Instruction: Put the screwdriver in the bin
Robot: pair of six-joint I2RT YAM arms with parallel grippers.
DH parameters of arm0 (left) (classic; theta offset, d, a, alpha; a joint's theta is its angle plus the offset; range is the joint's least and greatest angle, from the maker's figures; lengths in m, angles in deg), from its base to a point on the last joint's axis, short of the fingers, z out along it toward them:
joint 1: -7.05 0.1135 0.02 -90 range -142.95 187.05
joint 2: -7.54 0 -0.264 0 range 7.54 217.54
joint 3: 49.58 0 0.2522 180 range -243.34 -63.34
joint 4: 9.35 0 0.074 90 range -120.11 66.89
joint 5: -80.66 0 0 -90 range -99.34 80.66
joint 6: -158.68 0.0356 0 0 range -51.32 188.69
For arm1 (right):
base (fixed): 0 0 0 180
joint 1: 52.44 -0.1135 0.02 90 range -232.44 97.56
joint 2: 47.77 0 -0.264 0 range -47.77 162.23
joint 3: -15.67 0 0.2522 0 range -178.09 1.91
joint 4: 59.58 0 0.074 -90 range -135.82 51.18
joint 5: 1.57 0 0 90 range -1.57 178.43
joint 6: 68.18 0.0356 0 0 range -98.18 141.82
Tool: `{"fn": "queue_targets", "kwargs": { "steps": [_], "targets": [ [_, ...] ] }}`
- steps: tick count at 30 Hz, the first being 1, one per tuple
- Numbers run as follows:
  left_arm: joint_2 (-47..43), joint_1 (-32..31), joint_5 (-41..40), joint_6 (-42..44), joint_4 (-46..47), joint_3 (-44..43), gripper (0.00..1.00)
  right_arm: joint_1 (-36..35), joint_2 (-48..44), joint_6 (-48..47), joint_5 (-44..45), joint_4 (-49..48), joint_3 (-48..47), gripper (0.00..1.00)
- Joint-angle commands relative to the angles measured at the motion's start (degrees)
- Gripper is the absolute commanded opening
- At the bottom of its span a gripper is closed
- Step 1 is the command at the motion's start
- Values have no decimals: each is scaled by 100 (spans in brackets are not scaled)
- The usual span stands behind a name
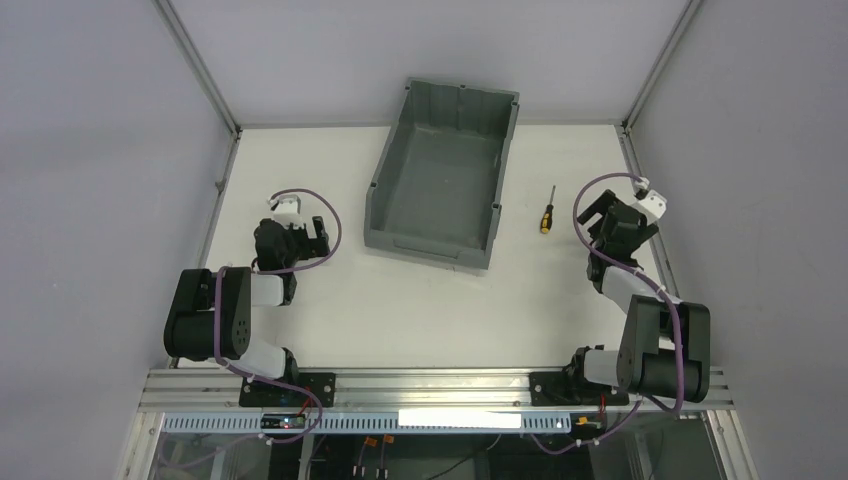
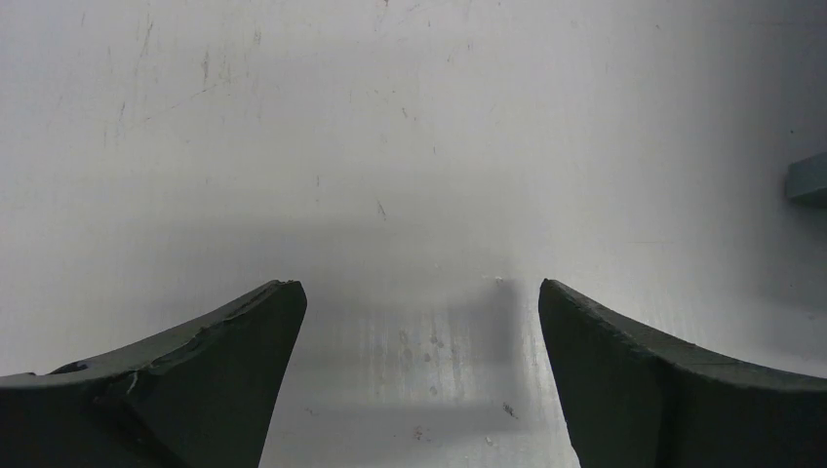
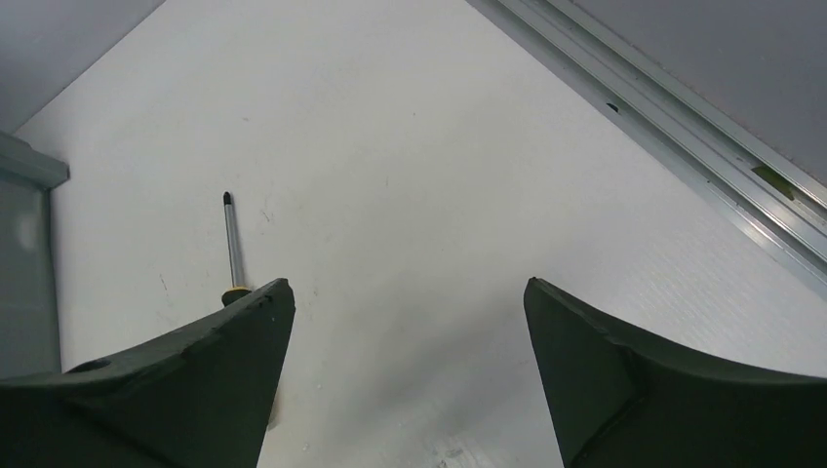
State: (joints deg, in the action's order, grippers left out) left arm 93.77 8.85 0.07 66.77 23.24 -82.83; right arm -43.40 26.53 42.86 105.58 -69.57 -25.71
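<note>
The small screwdriver [image 1: 546,212] with a yellow-orange and black handle lies on the white table, right of the large grey bin [image 1: 445,175], shaft pointing away. In the right wrist view its shaft [image 3: 231,239] shows above my left finger, which hides most of the handle. My right gripper [image 1: 598,208] is open and empty, a little right of the screwdriver; it also shows in the right wrist view [image 3: 410,292]. My left gripper [image 1: 305,232] is open and empty over bare table left of the bin; it also shows in the left wrist view [image 2: 421,292].
Aluminium frame rails [image 1: 640,170] edge the table on the right and also show in the right wrist view [image 3: 683,127]. A bin corner shows at the right edge of the left wrist view [image 2: 807,180] and at the left edge of the right wrist view [image 3: 24,253].
</note>
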Motion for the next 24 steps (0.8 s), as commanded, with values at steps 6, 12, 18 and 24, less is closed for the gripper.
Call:
{"fn": "queue_targets", "kwargs": {
  "steps": [6,12,18,24],
  "targets": [
    [-2,-65,79,68,190,-126,99,10,59,-240,-682,2392,-1443,89],
    [-5,-64,80,68,190,-126,99,-68,980,-420,-2127,5245,-3543,78],
    [-7,-66,80,68,190,-126,99,-1031,2375,-445,-191,7699,-5641,85],
    [-2,-72,77,68,190,-126,99,-1156,3518,-504,-492,7995,-6562,76]
  ]
}}
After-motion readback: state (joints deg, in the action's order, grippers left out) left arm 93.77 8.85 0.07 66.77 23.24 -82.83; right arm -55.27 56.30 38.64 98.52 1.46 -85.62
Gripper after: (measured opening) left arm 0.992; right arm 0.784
